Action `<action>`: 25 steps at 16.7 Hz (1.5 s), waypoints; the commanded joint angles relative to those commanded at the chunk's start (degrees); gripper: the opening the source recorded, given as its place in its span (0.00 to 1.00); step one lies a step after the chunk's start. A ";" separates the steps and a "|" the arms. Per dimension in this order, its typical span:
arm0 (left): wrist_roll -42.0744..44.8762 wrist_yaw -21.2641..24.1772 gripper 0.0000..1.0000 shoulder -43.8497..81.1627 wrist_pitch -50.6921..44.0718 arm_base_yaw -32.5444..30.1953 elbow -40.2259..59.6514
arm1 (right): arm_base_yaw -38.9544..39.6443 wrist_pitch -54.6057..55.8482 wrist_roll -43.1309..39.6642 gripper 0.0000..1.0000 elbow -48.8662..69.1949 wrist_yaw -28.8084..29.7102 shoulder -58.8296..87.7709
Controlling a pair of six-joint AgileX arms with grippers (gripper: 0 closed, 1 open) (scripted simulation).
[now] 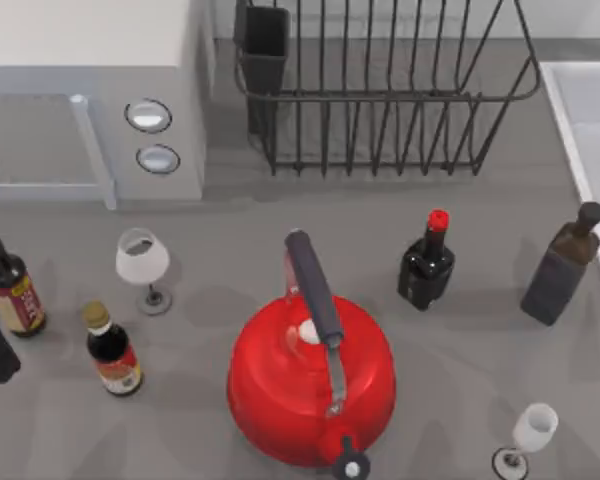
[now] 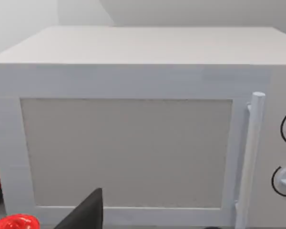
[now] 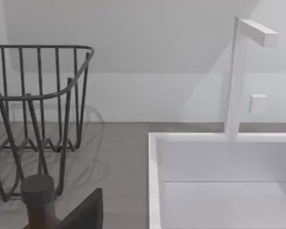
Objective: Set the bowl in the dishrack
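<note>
Black wire dishrack (image 1: 380, 100); red kettle (image 1: 310, 385); white microwave (image 1: 90, 100).

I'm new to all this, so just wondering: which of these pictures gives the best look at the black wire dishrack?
The top view: the dishrack appears across its full width, with its utensil cup at the corner. The right wrist view catches one end of it, beside the sink. The left wrist view faces the microwave.

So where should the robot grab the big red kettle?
Probably by its dark handle, from above. The red kettle is wide and round, but the handle is a slim bar raised over the lid, easy to close around.
</note>
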 joint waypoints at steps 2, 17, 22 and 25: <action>0.00 0.00 1.00 0.00 0.00 0.00 0.00 | -0.02 -0.03 -0.02 1.00 0.03 0.00 0.03; 0.00 0.00 1.00 0.00 0.00 0.00 0.00 | -27.86 -42.77 -27.70 1.00 47.47 -0.69 62.30; 0.00 0.00 1.00 0.00 0.00 0.00 0.00 | -37.92 -57.96 -37.45 1.00 64.89 -1.16 84.38; 0.00 0.00 1.00 0.00 0.00 0.00 0.00 | -41.95 -63.81 -41.27 1.00 72.19 -1.75 92.71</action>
